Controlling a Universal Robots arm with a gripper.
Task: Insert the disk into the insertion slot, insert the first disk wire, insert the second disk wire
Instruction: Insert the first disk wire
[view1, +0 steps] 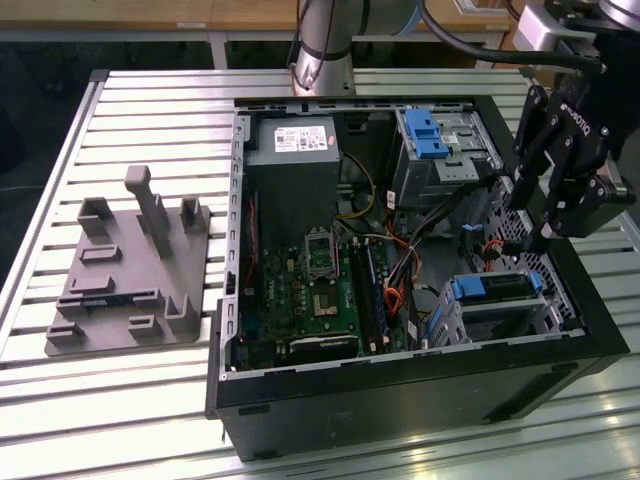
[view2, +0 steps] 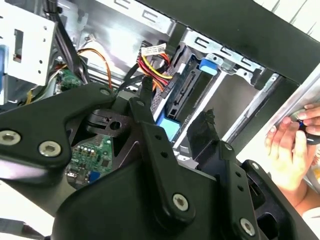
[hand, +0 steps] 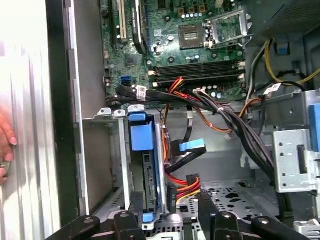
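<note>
Gripper (view1: 530, 238), jaws apart, hangs just above the disk (view1: 495, 288) in the insertion slot (view1: 452, 325).

Slatted metal table (view1: 150, 90), wooden worktop (view1: 250, 14) behind

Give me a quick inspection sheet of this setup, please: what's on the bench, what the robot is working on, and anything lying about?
Surface: slatted metal table carrying an open computer case.
Job's things: disk sits in the insertion slot, blue carrier showing.
Clutter: grey fixture plate with posts, beside the case on the exterior view's left.
Grippers: gripper hangs over the slot, jaws apart, nothing seen held.
Cables: red and yellow wires lie beside the disk; cannot tell whether they are plugged in. Black cables cross the case.
Surroundings: a person's hand at the case edge.
</note>
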